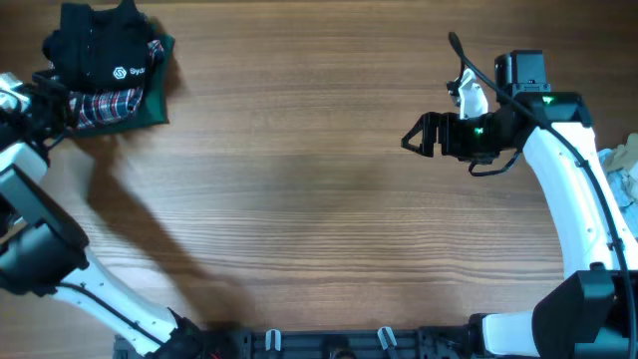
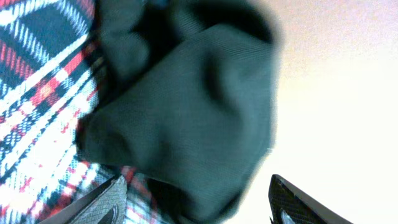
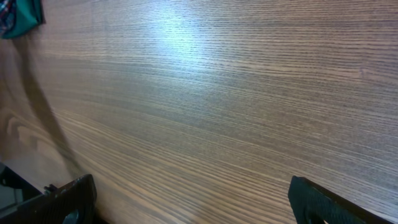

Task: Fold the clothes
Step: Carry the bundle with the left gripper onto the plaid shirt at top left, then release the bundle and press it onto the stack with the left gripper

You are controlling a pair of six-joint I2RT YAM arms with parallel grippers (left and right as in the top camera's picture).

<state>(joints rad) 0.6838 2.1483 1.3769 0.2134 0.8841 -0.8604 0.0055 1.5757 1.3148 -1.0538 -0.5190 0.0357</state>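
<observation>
Overhead view gives the whole layout: the black shirt (image 1: pixel 95 45) sits as a compact bundle in the upper left corner of the table (image 1: pixel 299 199), lying on top of a plaid garment (image 1: pixel 105 104) that sticks out below it. The bundle is a bit wider than tall, so its long axis runs roughly left-right in the frame. The white logo (image 1: pixel 127 72) and its lettering read left to right near the lower right edge. I can't tell which end is the collar.

The left gripper (image 1: pixel 55 98) is at the left edge of the pile, just beside the plaid. The overhead doesn't show its jaws, but the left wrist view does: 2 fingertips (image 2: pixel 106 202) spread wide at the bottom of the frame, released, not pinching anything. Right in front of them is a lump of dark cloth (image 2: pixel 186 118) over plaid; I can't tell if that's the shirt or the plaid piece's trim.

The right gripper (image 1: pixel 417 135) hangs well apart from the pile, in the upper right, jaws wide and grasping nothing. Its wrist view shows bare wood between the fingers (image 3: pixel 68 199). A pale cloth (image 1: pixel 623 165) peeks in at the right edge, only in the overhead.
</observation>
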